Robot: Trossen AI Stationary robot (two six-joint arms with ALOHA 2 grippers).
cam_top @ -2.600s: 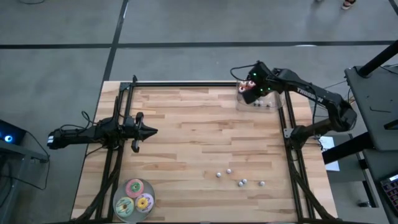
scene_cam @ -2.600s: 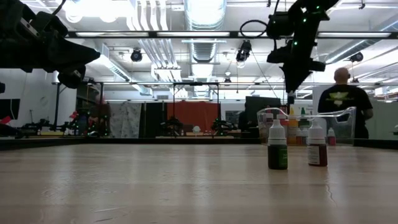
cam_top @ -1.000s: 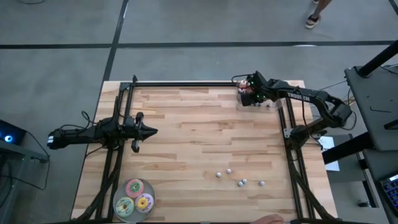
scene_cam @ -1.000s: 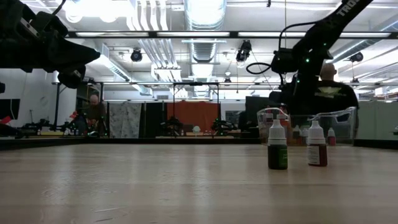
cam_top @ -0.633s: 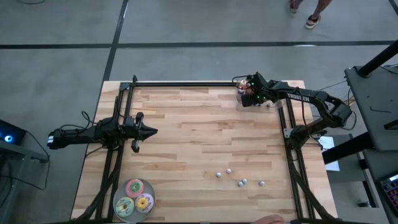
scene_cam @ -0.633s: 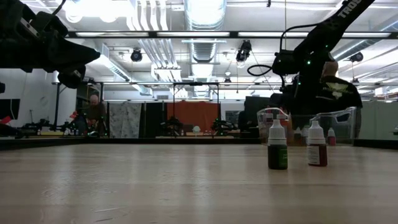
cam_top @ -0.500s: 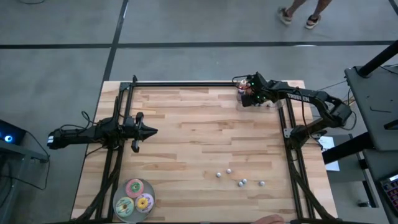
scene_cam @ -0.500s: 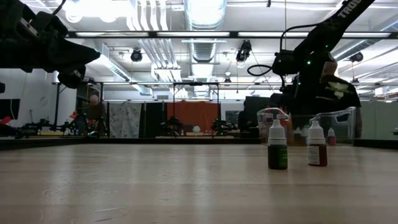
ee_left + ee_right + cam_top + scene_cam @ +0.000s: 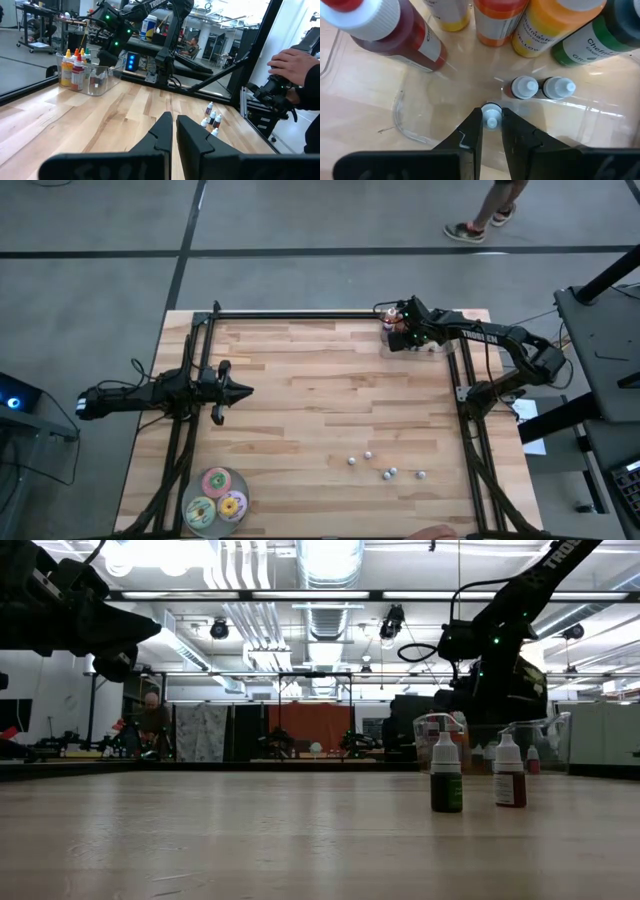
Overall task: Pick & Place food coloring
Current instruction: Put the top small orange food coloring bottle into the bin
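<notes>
Clear plastic walls of the bin (image 9: pixel 400 120) surround the right gripper (image 9: pixel 492 121), whose fingers are clamped on one small food coloring bottle (image 9: pixel 492 112) by its white cap, I'd say to set it upright. Just beyond the fingertips stand two little bottles (image 9: pixel 540 88) already placed, with bigger bottles behind. Only the wrist camera shows that grip; from overhead the right gripper (image 9: pixel 403 330) simply hides the bin. Five bottles (image 9: pixel 385 466) wait, two of them close together. The left gripper (image 9: pixel 173 121) idles, fingers nearly together.

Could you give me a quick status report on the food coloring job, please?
Right gripper shut on small bottle, low inside clear bin. Left gripper shut, idle. Five bottles left on table.
</notes>
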